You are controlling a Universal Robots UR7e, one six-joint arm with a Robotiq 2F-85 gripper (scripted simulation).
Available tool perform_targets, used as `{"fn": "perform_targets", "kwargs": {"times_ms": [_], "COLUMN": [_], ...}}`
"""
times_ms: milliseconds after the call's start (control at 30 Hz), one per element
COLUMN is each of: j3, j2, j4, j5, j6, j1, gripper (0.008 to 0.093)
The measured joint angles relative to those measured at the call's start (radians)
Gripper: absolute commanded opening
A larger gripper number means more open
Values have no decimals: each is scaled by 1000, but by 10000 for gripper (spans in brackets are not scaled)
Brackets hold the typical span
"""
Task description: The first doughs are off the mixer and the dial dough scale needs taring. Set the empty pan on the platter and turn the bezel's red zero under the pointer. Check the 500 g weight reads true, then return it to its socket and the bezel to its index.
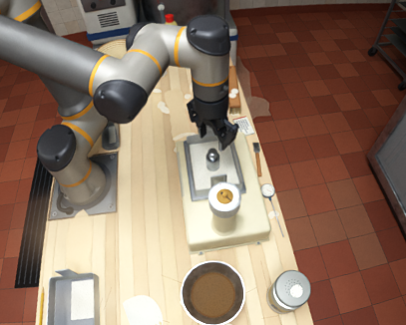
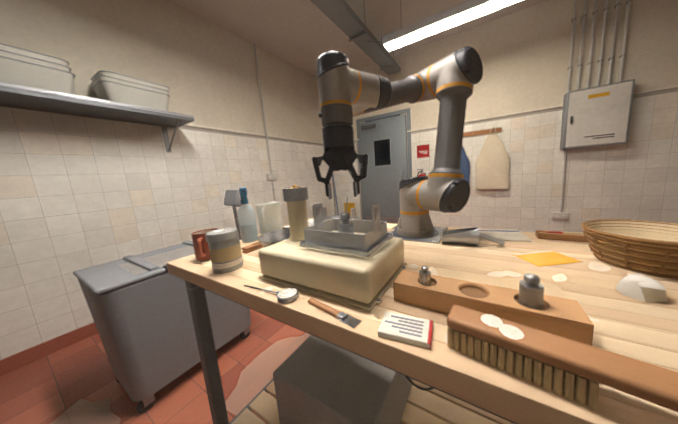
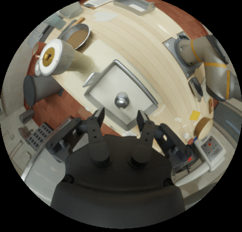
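Observation:
The wooden weight block [image 2: 492, 302] is mostly hidden behind my arm in the side camera. Its middle socket [image 2: 473, 290] is empty, with a small weight [image 2: 424, 275] and a larger weight [image 2: 531, 290] in the sockets on either side. The 500 g weight [image 1: 213, 156] [image 3: 121, 100] stands upright in the middle of the steel pan [image 1: 213, 167] [image 2: 345, 233]. The pan sits on the cream scale [image 1: 224, 209]. The dial with its ribbed bezel [image 1: 224, 197] [image 3: 54, 57] faces up at the scale's near end. My gripper [image 1: 216, 133] [image 2: 339, 176] [image 3: 120, 117] hangs open and empty above the weight.
A woven basket [image 2: 652, 240] sits at the bench's far end. A long brush [image 2: 568, 358] lies in front of the block. A round sieve [image 1: 212, 292], a shaker [image 1: 288, 291], a thermometer [image 1: 269, 191] and a small scraper [image 1: 257, 157] lie around the scale.

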Motion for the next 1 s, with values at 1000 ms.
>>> {"fn": "perform_targets", "kwargs": {"times_ms": [1000], "j3": [-107], "j2": [-27], "j4": [136], "j5": [0], "j6": [0], "j1": [0], "gripper": [660]}}
